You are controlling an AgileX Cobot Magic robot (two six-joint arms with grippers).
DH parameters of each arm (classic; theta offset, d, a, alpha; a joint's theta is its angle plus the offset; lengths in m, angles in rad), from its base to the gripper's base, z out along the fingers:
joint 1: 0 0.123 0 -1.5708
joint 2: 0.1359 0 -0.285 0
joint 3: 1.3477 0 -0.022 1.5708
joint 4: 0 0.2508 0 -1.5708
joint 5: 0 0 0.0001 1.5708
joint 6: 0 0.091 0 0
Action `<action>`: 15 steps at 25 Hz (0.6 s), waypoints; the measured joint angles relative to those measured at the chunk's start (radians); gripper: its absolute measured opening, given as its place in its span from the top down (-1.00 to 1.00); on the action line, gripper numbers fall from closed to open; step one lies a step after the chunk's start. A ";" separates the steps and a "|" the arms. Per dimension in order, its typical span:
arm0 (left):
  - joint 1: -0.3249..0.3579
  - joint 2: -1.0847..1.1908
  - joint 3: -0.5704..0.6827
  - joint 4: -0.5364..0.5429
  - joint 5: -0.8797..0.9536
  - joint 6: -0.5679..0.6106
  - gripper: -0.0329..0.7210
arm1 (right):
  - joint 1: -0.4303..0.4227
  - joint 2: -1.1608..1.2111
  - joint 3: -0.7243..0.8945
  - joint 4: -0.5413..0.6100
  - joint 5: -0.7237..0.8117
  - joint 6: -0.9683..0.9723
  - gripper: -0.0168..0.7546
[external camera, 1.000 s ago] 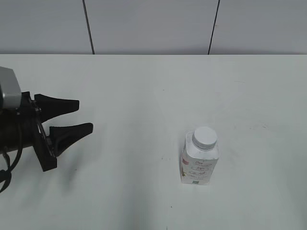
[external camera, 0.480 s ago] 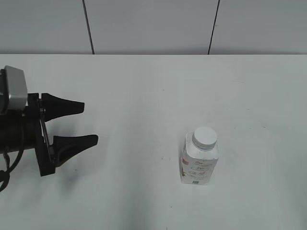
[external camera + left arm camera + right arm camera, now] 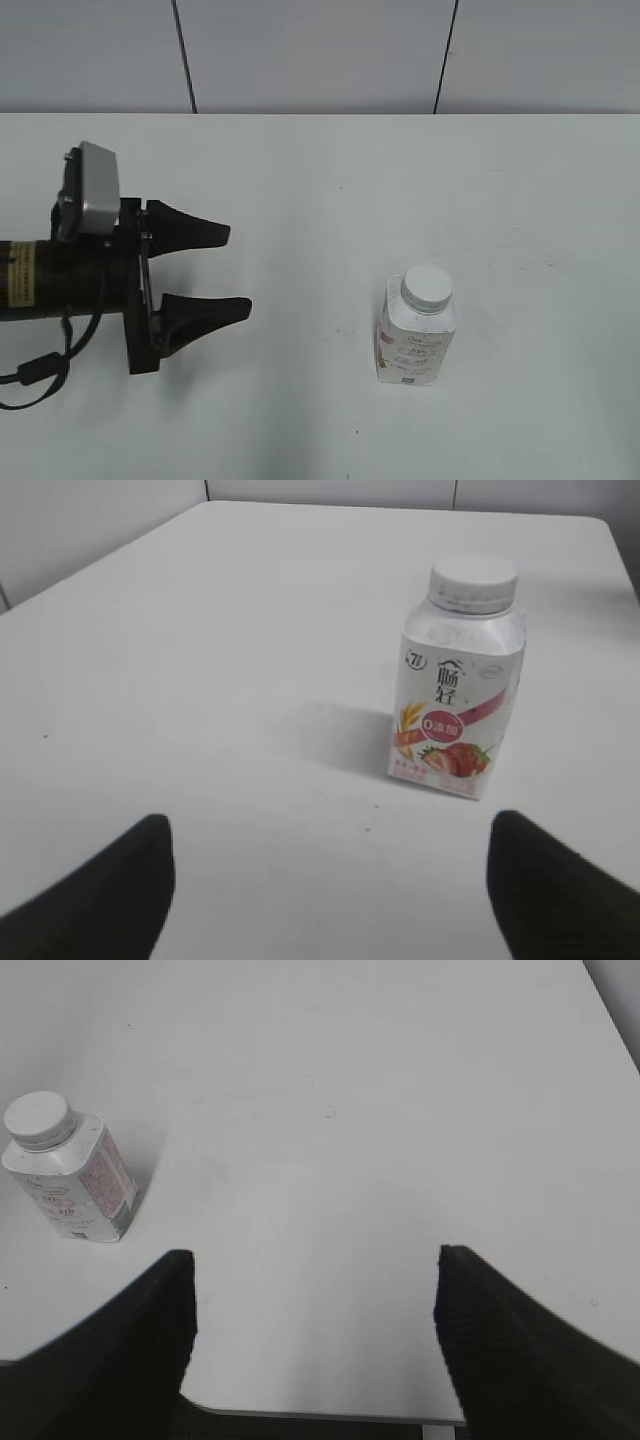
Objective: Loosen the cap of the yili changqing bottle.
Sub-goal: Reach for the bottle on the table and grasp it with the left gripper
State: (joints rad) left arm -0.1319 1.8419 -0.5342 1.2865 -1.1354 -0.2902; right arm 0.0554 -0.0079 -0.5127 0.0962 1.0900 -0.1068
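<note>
The yili changqing bottle (image 3: 416, 340) stands upright on the white table, right of the middle; it is white with small print, a pink band and a strawberry picture in the left wrist view (image 3: 455, 695). Its white ribbed cap (image 3: 427, 286) sits on the neck and also shows in the left wrist view (image 3: 473, 583) and the right wrist view (image 3: 38, 1120). My left gripper (image 3: 238, 273) is open and empty, well left of the bottle, jaws pointing at it. My right gripper (image 3: 315, 1260) is open and empty over the table's near edge, out of the exterior view.
The white table (image 3: 320, 180) runs back to a grey panelled wall (image 3: 320, 55). Its near edge shows at the bottom of the right wrist view (image 3: 330, 1415). Nothing else stands on it.
My left arm has moved right toward the bottle, and its jaws have stayed open. The bottle has not moved.
</note>
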 joint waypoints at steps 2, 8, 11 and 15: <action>-0.028 0.036 -0.031 0.000 0.001 -0.022 -0.63 | 0.000 0.000 0.000 0.000 0.000 0.000 -0.56; -0.108 0.114 -0.123 0.006 0.011 -0.079 -0.63 | 0.000 0.000 0.000 0.000 0.000 0.000 -0.56; -0.144 0.147 -0.163 0.008 0.028 -0.120 -0.63 | 0.000 0.000 0.000 0.000 0.000 0.000 -0.56; -0.195 0.173 -0.201 0.010 0.060 -0.136 -0.63 | 0.000 0.000 0.000 0.000 0.000 0.000 -0.56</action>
State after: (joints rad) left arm -0.3267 2.0149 -0.7352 1.2960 -1.0759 -0.4267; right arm 0.0554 -0.0079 -0.5127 0.0962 1.0900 -0.1068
